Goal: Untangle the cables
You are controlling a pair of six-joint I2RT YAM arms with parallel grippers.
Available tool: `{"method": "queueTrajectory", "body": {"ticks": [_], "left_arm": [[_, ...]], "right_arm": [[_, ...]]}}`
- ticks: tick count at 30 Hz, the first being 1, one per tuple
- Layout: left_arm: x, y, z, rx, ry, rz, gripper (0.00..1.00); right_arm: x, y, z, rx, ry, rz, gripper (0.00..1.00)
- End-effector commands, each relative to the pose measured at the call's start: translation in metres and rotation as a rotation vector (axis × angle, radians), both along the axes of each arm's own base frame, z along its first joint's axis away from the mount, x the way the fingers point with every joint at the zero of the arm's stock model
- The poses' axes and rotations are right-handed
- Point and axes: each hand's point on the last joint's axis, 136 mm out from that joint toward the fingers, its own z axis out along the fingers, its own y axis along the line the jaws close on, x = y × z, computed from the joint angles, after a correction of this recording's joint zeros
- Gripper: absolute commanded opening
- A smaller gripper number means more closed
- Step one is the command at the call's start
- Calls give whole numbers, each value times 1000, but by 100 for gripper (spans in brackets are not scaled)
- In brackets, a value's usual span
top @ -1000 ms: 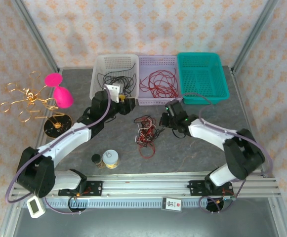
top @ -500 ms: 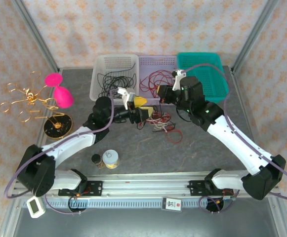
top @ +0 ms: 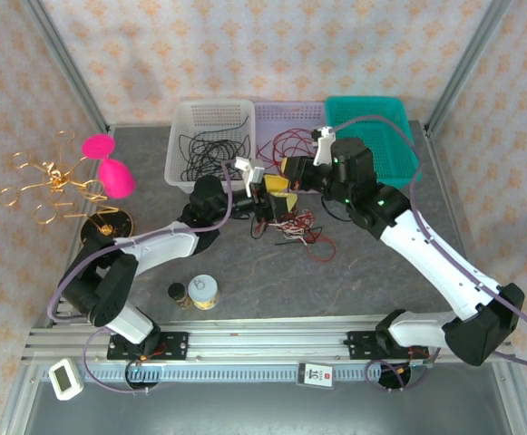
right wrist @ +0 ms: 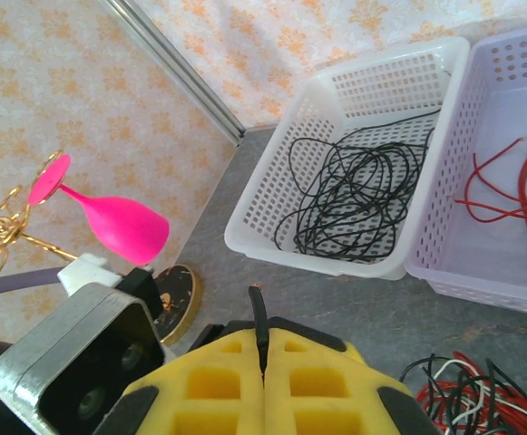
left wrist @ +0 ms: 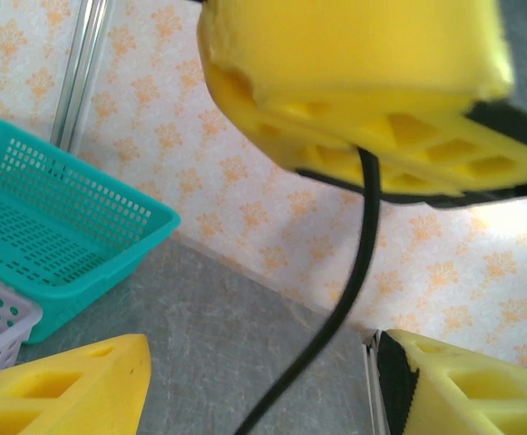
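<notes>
"Looking over the bench [top: 363, 272], what was the surface like?"

"It was dark grey and mottled like stone, with an aluminium rail [top: 263, 337] along the near edge. Papered walls [top: 245, 45], cream with orange flowers, closed it in behind and at both sides. Metal posts [top: 65, 63] slanted up at the corners."

"Where were the cables?"

"The cables [top: 292, 228] lay mid-bench in a tangle of red, black and white. They were near three baskets at the far edge. The white basket [top: 213, 113] had black wire in it, the lilac basket [top: 286, 111] had red wire, and a teal basket [top: 372, 145] stood beside them."

"And the jaws?"

"The right jaws were pressed tight on a black cable [left wrist: 361, 236] that hung down from them. The left jaws stood wide apart just beneath, one finger on either side of that cable, gripping nothing."
</notes>
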Motion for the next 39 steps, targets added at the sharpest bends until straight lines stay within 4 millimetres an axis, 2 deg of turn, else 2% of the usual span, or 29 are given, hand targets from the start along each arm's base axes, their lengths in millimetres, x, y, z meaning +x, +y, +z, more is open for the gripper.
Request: {"method": "queueTrajectory", "body": {"ticks": [1,2,4,5,6,7,10,12,13,16,17,21,23,25,27,30,34,39], "left_arm": [[5,-6,25,-45,-100,-1,61],[6,-8,26,-52,-95,-1,47],[14,-7,31,-74,-79,33,11],[17,-5,34,-84,-76,50,0],[20,-1,37,-98,-69,81,0],[24,3,41,-109,-63,121,0],[31,12,49,-116,-35,195,0],[32,12,57,-120,-15,196,0],[32,12,60,-127,-3,195,0],[33,16,72,-151,22,210,0],[33,17,75,-158,33,213,0],[27,16,90,-189,56,198,0],[22,14,96,-202,81,179,0],[16,12,102,-203,83,168,0],[10,12,110,-207,79,163,0],[1,15,126,-215,63,162,0],[-3,23,143,-193,61,212,0],[-13,30,179,-175,8,236,0]], "right_arm": [[-1,9,34,84,-62,39,0],[-1,10,34,84,-62,41,0],[-1,9,34,79,-67,42,0],[-1,6,36,67,-78,30,6],[0,1,37,41,-98,10,26],[2,-12,41,0,-128,-41,40],[0,-60,60,-30,-233,-184,52],[-7,-76,53,-9,-269,-191,56],[-12,-79,48,7,-281,-173,58],[-16,-77,5,10,-256,-145,71],[-18,-74,-6,9,-261,-123,73],[-38,-47,-41,47,-371,84,79],[-47,-30,-46,90,-417,190,79],[-43,-16,-50,105,-433,222,79],[-34,-6,-53,102,-452,207,79],[-12,-8,-59,126,-463,115,74],[14,-12,-90,126,-426,6,63],[30,-15,-147,100,-320,-82,47]]}}
